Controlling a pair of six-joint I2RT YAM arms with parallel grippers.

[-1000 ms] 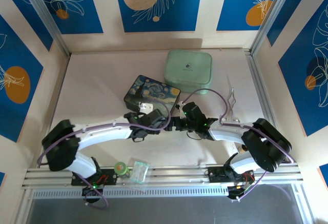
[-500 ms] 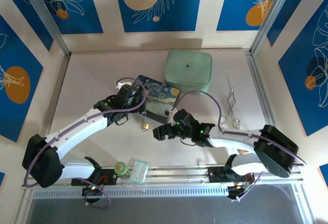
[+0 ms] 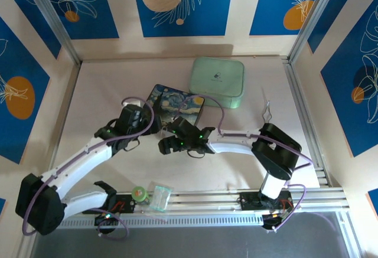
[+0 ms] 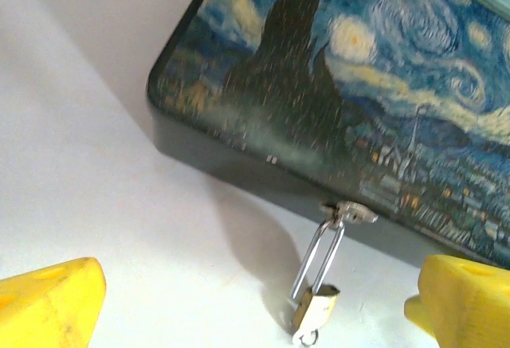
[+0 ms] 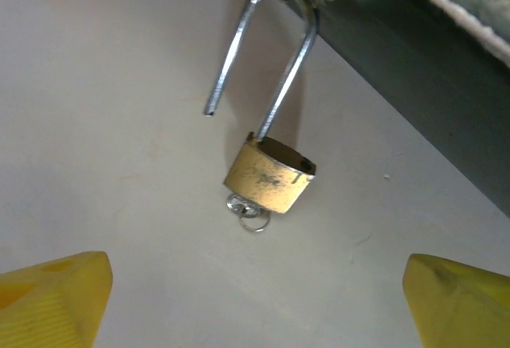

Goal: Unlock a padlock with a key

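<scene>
The left gripper [image 4: 255, 304] is backing off and the right gripper [image 5: 255, 300] is moving in toward the padlock [image 5: 269, 177], jaws spread and empty, its shackle [image 5: 284, 85] now sprung free, so unlocking is looking done.

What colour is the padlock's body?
The padlock body is brass-gold, best seen in the right wrist view.

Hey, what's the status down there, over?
Left fingers, right fingers open, empty. Padlock unlocked, key at its base, shackle hooked through latch of painted box. Nothing blocking.
</scene>
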